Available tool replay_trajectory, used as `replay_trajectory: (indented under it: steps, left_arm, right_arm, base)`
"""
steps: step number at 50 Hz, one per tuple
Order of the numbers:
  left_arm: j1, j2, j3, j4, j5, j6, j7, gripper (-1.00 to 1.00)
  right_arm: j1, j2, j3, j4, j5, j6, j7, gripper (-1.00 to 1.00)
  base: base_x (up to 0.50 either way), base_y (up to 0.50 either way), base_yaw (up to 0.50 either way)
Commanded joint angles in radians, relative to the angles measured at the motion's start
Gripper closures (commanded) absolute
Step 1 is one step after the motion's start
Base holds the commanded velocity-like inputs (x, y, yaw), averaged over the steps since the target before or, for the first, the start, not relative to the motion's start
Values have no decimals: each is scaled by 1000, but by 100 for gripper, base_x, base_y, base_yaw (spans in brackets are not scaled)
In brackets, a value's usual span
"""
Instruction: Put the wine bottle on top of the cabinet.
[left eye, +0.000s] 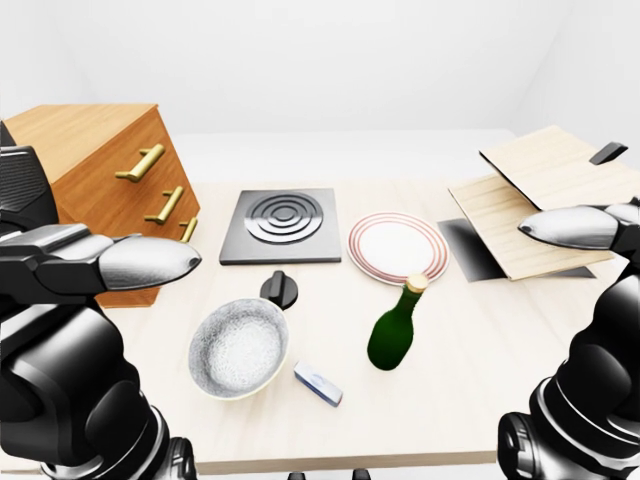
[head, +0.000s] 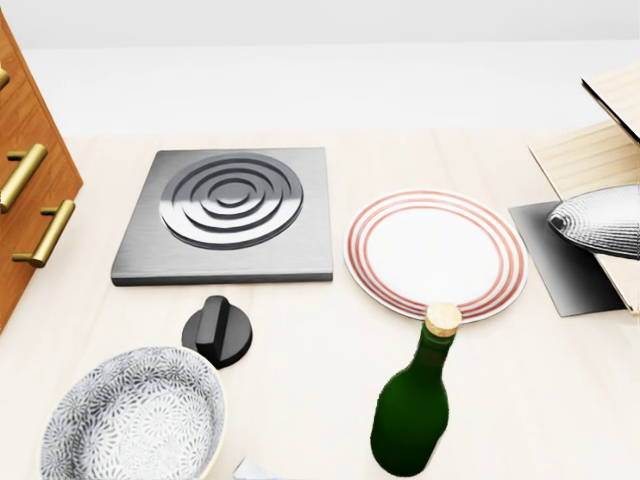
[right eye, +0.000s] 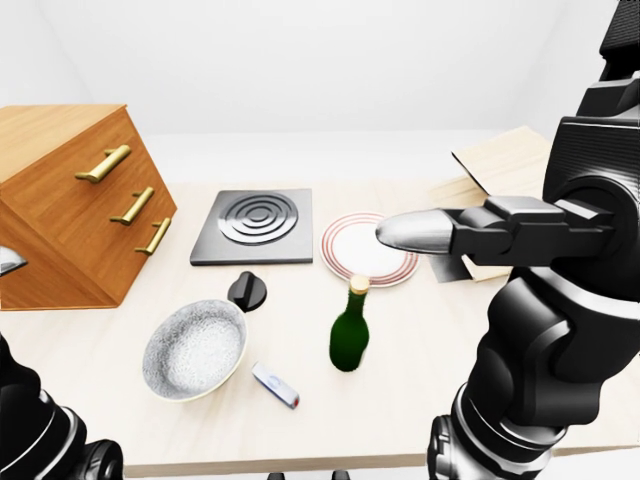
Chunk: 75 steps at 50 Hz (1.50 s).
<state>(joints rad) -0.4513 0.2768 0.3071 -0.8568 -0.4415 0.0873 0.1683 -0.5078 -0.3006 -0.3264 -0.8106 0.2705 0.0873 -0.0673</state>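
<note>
The green wine bottle (left eye: 392, 330) with a cork stands upright on the light wooden table (left eye: 460, 340), just below the striped plate in the left-eye view. The wooden cabinet (left eye: 100, 165) with brass handles stands at the table's left end, its flat top bare. My left hand (left eye: 150, 262) hovers at the left, in front of the cabinet's lower part, fingers extended and empty. My right hand (left eye: 575, 228) hovers at the right over the boards, open and empty, well right of the bottle. Neither hand touches the bottle.
A grey hob plate (left eye: 283, 225) lies at the table's middle top, and a red-ringed plate (left eye: 398, 247) lies right of it. A patterned bowl (left eye: 238, 348), a black knob (left eye: 280, 290) and a small blue-white object (left eye: 318, 384) lie left of the bottle. Wooden boards (left eye: 540, 200) are stacked at the right.
</note>
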Motion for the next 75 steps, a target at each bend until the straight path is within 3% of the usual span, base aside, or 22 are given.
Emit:
replay_trajectory:
  steps: [1, 12, 16, 25, 43, 52, 68, 75]
  left_arm:
    - [-18, 23, -5, 5, -33, 0, 30, -100]
    - [-2, 17, 10, -38, -58, 0, 45, -100]
    - [26, 15, 2, -21, -42, 0, 29, -100]
    - [14, 28, 30, -19, -68, 0, 27, -100]
    - [20, 28, 15, -19, -68, 0, 37, -100]
    - [34, 22, 15, -22, -55, 0, 21, -100]
    - [51, 14, 21, -16, -47, 0, 5, -100]
    - [67, 8, 5, 4, -18, 0, -16, -100]
  right_arm:
    - [10, -21, -10, 21, 41, 0, -27, -100]
    - [38, -29, -52, -37, 106, 0, -21, -100]
    - [52, -60, -26, -37, 63, 0, -11, -100]
    - [25, -39, 9, -39, 9, 0, 11, -100]
    - [39, -34, -37, -68, 5, 0, 38, -100]
    - [58, -41, -47, -75, 20, 0, 35, -100]
    - [93, -92, -223, -202, 83, 0, 93, -100]
    - [133, -99, -261, -197, 86, 0, 113, -100]
  base:
    - [50, 0, 0]
    - [26, 0, 0]
    - [0, 25, 0]
    - [0, 50, 0]
    - [0, 50, 0]
    - [0, 0, 0]
    - [0, 0, 0]
    - [0, 0, 0]
